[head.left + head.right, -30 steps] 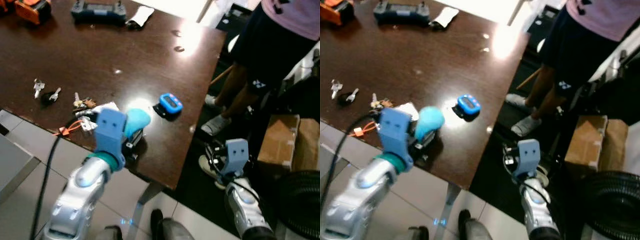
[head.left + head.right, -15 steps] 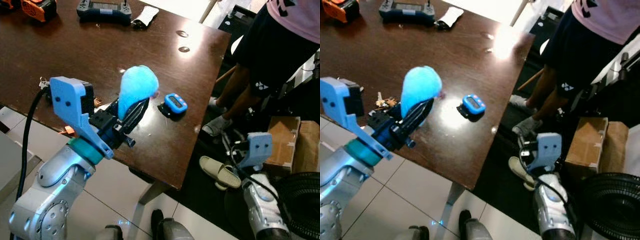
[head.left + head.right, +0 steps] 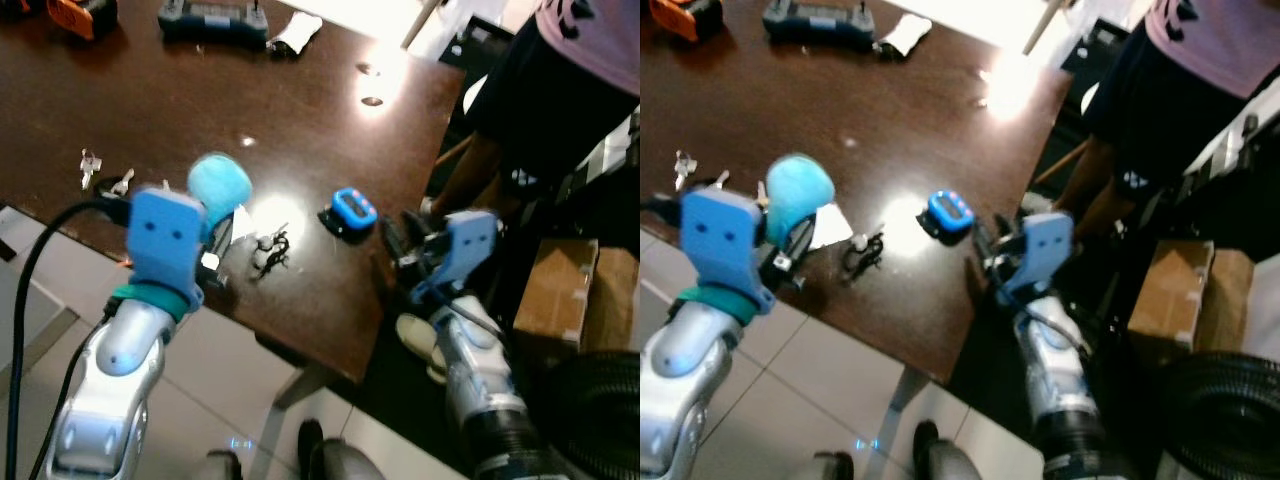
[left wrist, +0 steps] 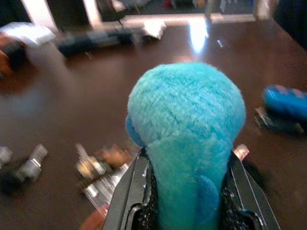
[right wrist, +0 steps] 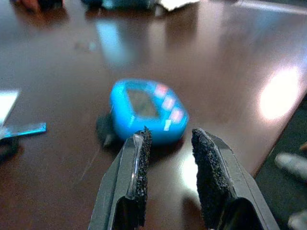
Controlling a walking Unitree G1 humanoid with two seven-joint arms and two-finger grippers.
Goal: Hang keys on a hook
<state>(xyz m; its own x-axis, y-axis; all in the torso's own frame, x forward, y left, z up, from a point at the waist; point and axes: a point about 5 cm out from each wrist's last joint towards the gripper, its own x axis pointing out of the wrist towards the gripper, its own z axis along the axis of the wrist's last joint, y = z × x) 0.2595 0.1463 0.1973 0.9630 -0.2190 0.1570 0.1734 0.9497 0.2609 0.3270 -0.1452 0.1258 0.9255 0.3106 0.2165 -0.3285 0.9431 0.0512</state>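
Left tool (image 4: pixel 184 201) clamped on a fluffy turquoise plush ball (image 4: pixel 186 129), black fingers (image 4: pixel 127 196) pressed against both sides of it, held above the near edge of the dark brown desk (image 3: pixel 200 100). Just beside it on the desk, a small dark bunch of keys (image 3: pixel 270 253) with a white card (image 3: pixel 828 226) next to it; more loose keys (image 3: pixel 103 175) lying farther toward the robot's left near the edge. Right tool (image 5: pixel 169 158) raised at the desk's right edge, fingers (image 5: pixel 139 167) a narrow gap apart and gripping nothing, pointed at a blue push-button timer (image 5: pixel 147 111) resting on the desk close in front of the tips. At the far side of the desk, a dark handheld controller (image 3: pixel 212 18), a white packet (image 3: pixel 295 30) and an orange object (image 3: pixel 75 12) at the corner. Off the desk to the right, a person (image 3: pixel 560 90) in black shorts and a pink top standing, with a cardboard box (image 3: pixel 585 290) on the floor near them.
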